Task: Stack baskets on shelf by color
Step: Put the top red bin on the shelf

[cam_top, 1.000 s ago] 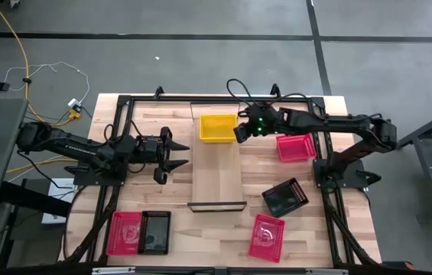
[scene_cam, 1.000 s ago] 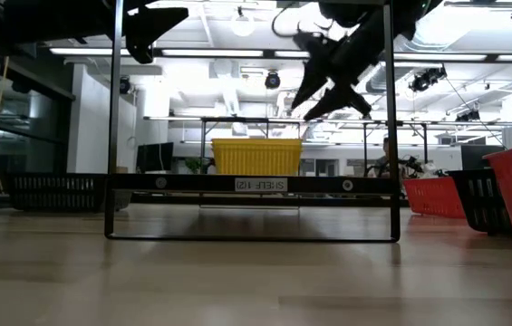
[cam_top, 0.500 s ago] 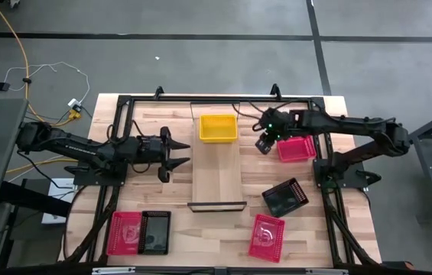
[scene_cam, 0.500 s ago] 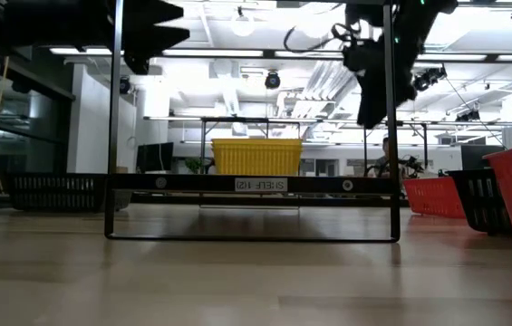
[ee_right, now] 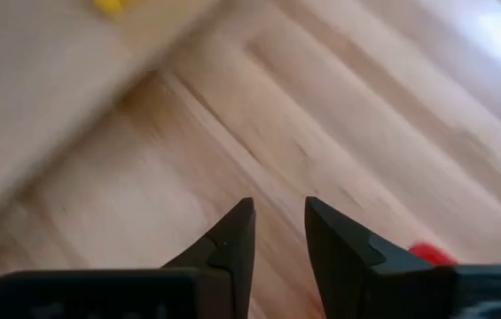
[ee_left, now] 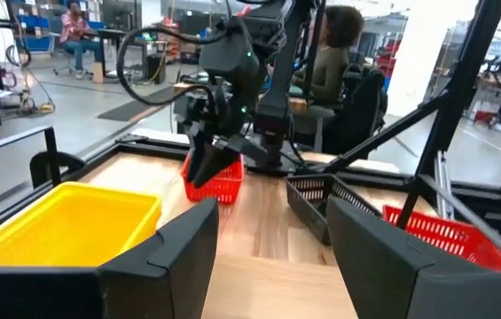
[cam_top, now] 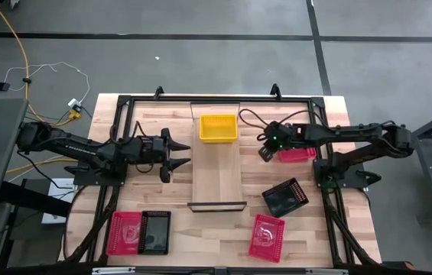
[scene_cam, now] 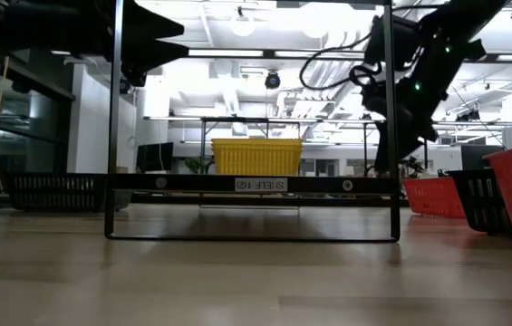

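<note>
yellow basket (cam_top: 218, 127) sits upright on the shelf (cam_top: 216, 172), between both grippers. right gripper (cam_top: 264, 150), jaws narrow and empty, hangs just beside a red basket (cam_top: 296, 153). left gripper (cam_top: 176, 153) gapes wide.

The right arm is reaching in from its base with its wrist bent down, the right tool (cam_top: 264, 152) pointing at the surface just beside the shelf's (cam_top: 217, 172) right edge, fingers (ee_right: 232, 241) standing a narrow gap apart. The left tool (cam_top: 179, 153) is hovering level left of the shelf, fingers spread.
</note>
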{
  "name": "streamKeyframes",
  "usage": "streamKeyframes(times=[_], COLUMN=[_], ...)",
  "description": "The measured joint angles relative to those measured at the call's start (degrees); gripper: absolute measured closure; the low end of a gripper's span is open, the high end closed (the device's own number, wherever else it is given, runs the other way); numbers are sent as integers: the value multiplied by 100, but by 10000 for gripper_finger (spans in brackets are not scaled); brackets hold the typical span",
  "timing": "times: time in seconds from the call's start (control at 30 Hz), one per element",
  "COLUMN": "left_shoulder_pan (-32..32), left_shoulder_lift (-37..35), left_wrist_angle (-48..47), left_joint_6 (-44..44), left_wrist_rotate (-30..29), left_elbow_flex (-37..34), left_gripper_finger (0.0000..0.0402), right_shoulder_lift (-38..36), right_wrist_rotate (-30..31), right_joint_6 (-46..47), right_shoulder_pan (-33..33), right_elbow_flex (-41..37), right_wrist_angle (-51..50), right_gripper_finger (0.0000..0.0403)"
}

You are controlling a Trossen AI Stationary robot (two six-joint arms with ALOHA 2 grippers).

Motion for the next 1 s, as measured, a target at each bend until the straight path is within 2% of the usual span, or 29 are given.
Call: streamKeyframes(times=[0.1,0.2,0.37,0.47,0.6,0.8,1.0], left_shoulder_pan=[0,-1,-28,-48,-63,-61,-61], left_shoulder_lift=[-2,-2,0,0,0,0,-1], left_wrist_angle=[26,15,-110,-170,-164,-78,-72], left_joint_6=[3,0,-2,-2,-2,-65,-89], left_wrist_rotate=[-2,1,61,64,66,66,66], left_elbow_flex=[2,2,2,2,2,2,2], left_gripper_finger=[199,199,199,199,199,199,199], right_shoulder_lift=[-95,-111,-107,-107,-107,-107,-107], right_wrist_rotate=[4,49,566,963,1279,1535,1346], right_joint_6=[-4,87,490,955,1608,2543,2798], right_shoulder_pan=[20,40,151,205,172,-187,-818], right_elbow_flex=[270,680,1254,1455,1448,1039,428], right_wrist_angle=[-53,-577,-2033,-3030,-4097,-4661,-4693], right_gripper_finger=[315,315,312,295,255,195,183])
